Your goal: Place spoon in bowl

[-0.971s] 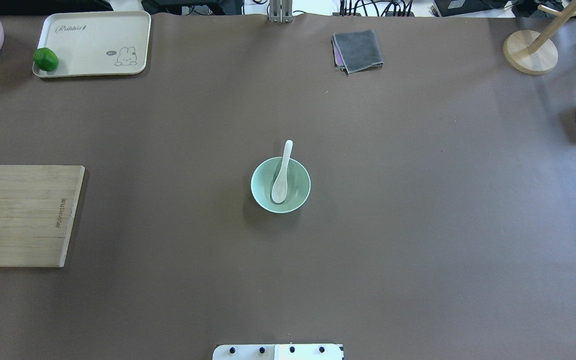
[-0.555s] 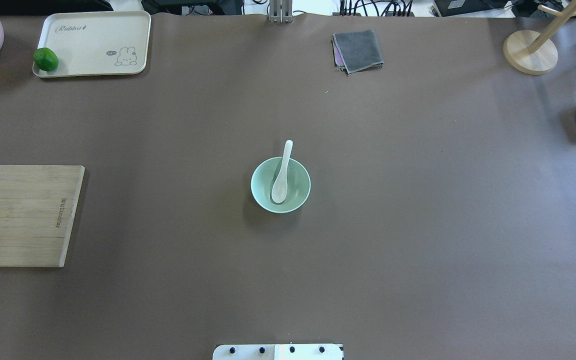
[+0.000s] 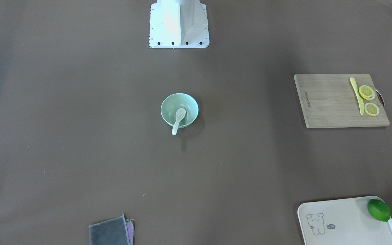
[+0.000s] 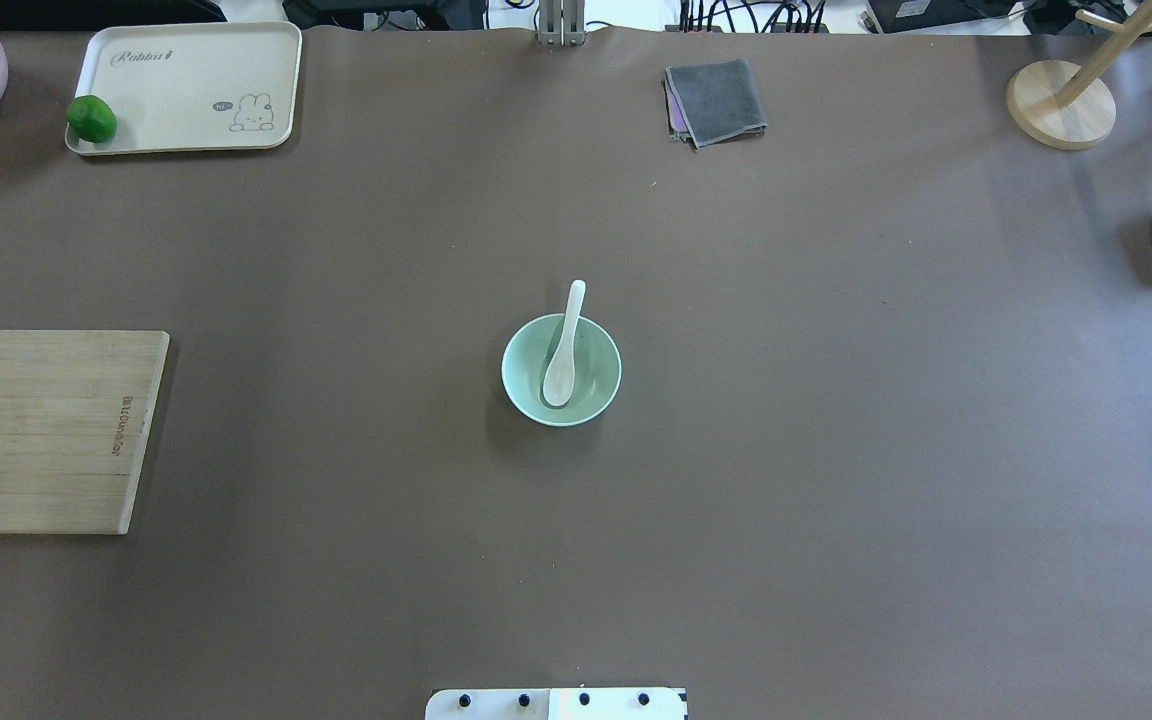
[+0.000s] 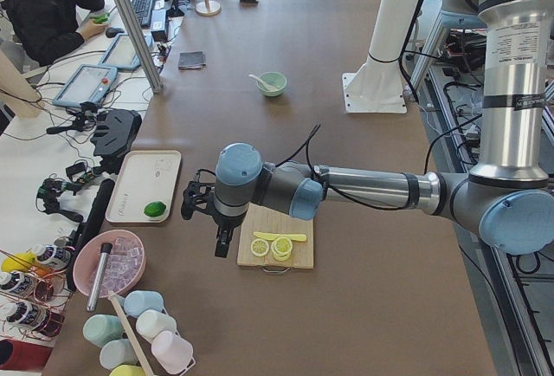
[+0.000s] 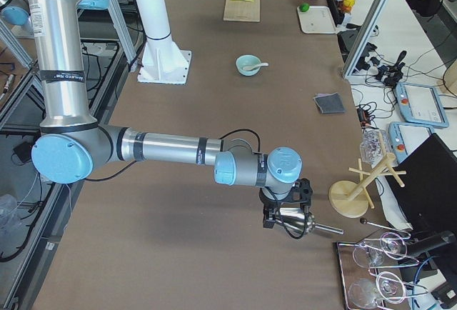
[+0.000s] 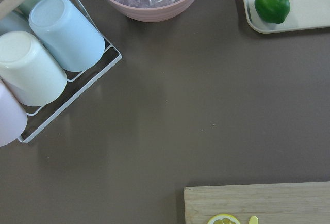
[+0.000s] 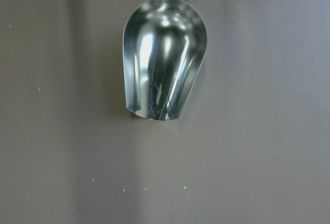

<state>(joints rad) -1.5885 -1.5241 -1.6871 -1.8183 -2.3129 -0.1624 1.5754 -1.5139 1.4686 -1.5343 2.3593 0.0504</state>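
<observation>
— At mid-frame overhead, the spoon [image 4: 563,360] is seen in the bowl [image 4: 601,385], handle overhanging the upper rim. Could it be tipped out?
— Only if bumped; left gripper [image 5: 197,203] and right gripper [image 6: 285,216] are seen well away, and both are open.

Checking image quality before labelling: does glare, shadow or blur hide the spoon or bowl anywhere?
Overhead exterior: spoon and bowl sharp, evenly lit, only a soft shadow beside the bowl. Exterior front-facing: equally clear. Right wrist-mounted: bright glare streaks, but only on the metal scoop.
</observation>
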